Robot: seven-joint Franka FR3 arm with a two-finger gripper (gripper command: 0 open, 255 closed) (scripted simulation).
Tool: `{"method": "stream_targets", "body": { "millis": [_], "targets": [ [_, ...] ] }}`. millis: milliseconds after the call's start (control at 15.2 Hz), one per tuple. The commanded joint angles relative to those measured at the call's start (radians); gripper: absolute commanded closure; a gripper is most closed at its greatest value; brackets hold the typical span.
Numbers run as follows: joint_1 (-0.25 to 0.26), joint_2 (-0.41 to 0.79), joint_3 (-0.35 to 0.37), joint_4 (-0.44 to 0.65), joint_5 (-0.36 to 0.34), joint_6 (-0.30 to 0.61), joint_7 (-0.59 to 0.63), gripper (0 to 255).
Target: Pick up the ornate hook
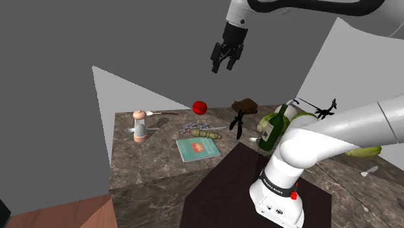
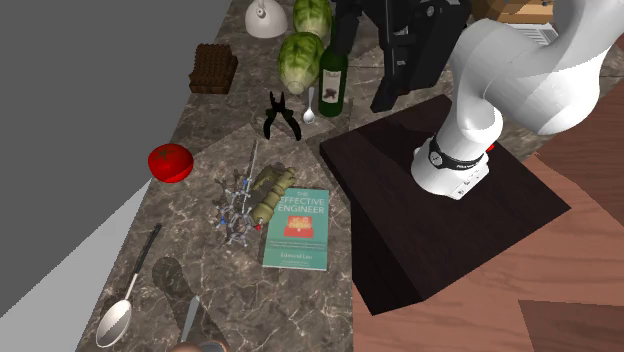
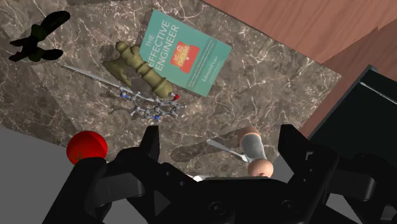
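End effector (image 1: 223,67), fingers apart, hovers high; black pliers lie near bottle (image 2: 333,80).

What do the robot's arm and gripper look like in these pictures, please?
The arm is glossy white with rounded links and dark bands at the joints. A black collar with small white lettering rings its base, beside a red mark. The gripper is all black, with two blocky fingers.

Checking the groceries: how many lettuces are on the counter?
2. One lettuce lies beside the bottle, the second lettuce just past it, at the second exterior view's top edge. A greenish thing under the arm in the shoulder view might be a third.
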Motion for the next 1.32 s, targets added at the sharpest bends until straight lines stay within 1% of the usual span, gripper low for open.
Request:
{"method": "stream_targets", "body": {
  "millis": [0, 330, 594, 924, 1254],
  "targets": [
    [0.000, 0.000, 0.000, 0.000, 0.000, 0.000, 0.000, 0],
    [0.001, 0.048, -0.065, -0.112, -0.023, 0.130, -0.108, 0],
    [0.000, 0.113, -0.118, -0.180, -0.042, 0.240, -0.195, 0],
    [-0.001, 0.231, -0.184, -0.237, -0.060, 0.383, -0.306, 0],
    [0.003, 0.387, -0.248, -0.258, -0.062, 0.528, -0.423, 0]
  ]
}}
